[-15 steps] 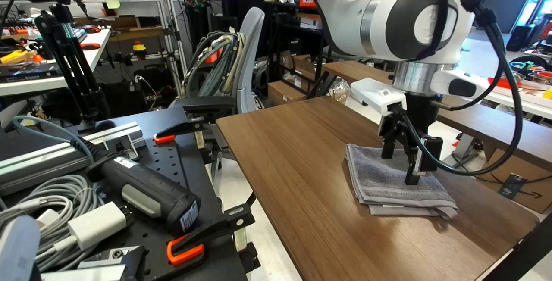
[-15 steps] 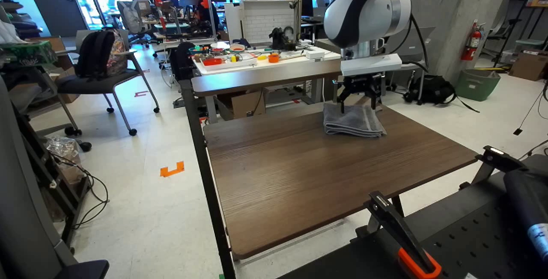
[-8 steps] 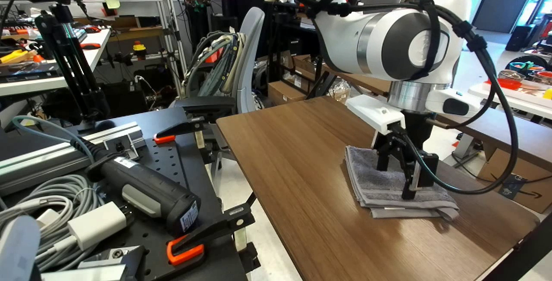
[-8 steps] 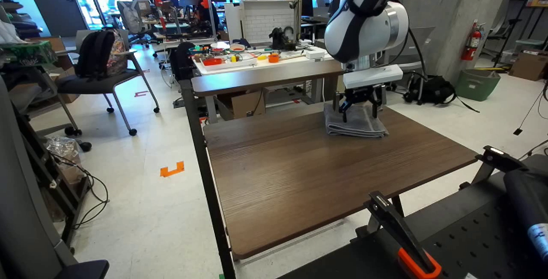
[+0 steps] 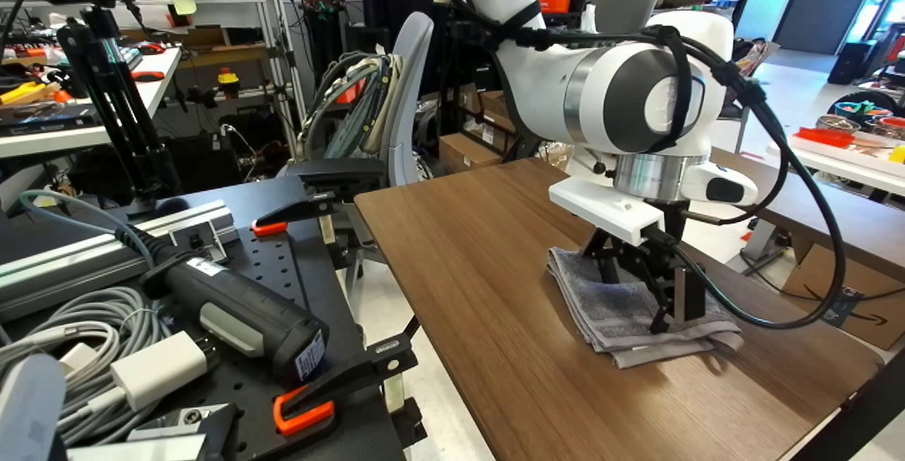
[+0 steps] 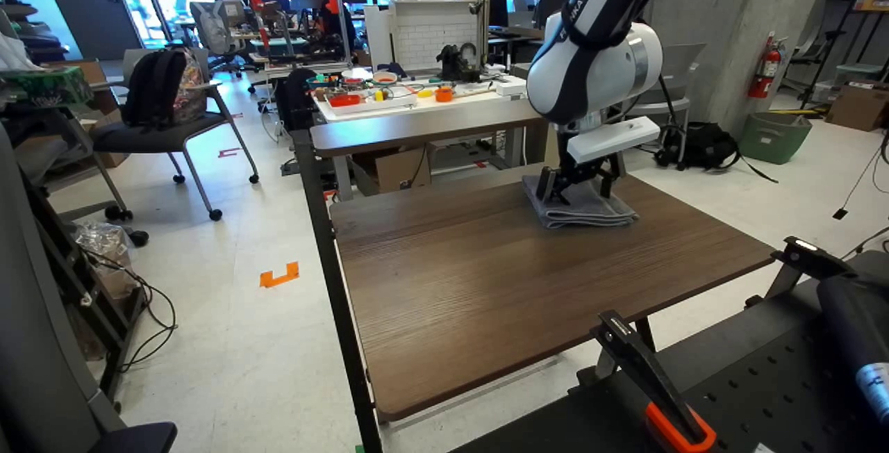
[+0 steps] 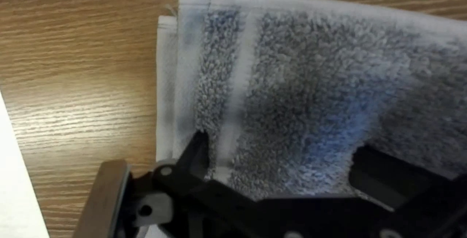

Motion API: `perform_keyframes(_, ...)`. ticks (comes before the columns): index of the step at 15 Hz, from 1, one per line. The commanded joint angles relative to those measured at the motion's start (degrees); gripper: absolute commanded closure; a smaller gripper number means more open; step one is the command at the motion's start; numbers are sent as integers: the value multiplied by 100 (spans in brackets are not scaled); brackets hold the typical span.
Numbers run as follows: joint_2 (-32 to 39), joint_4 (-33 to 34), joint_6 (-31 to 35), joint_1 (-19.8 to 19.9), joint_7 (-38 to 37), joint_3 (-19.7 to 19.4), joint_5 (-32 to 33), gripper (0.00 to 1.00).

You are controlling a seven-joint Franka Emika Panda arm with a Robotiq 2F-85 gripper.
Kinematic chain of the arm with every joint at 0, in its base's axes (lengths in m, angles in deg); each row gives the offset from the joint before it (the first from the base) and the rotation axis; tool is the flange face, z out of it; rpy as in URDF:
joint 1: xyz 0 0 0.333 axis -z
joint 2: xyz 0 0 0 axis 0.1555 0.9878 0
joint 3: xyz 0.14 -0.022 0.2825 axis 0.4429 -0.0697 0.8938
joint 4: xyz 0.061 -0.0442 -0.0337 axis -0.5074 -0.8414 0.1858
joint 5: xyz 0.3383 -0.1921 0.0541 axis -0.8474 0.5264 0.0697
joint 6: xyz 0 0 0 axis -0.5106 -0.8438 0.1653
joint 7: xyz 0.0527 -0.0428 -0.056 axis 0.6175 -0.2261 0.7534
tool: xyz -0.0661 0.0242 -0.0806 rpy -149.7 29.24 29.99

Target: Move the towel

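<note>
Crowded black bench (image 5: 276, 256) beside the wood-grain surface (image 5: 452, 235)

From my end I see the bench in both exterior views, black-and-orange clamps (image 5: 360, 369) along its edge and a black cylindrical tool (image 5: 276, 323) on it. In an exterior view I pick out coiled grey cable (image 5: 141, 327) and a white adapter (image 5: 161, 369) there. In an exterior view I make out a fire extinguisher (image 6: 767, 67) at a concrete column (image 6: 729, 36), a green bin (image 6: 774, 137) and, beside it, a black bag (image 6: 694, 147). A backpack (image 6: 153, 88) sits on a chair (image 6: 149, 135); orange tape (image 6: 288, 272) lies on the floor (image 6: 229, 342).
</note>
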Motion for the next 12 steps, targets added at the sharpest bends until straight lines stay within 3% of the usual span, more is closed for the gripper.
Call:
perform_keyframes(1,-35,-541,604,-103,354,33,386,0)
perform_keyframes(6,-326,-1425,1459,-352,575,-114,939,0)
perform_keyframes(12,-646,-2648,2896,-846,454,-716,1575,0)
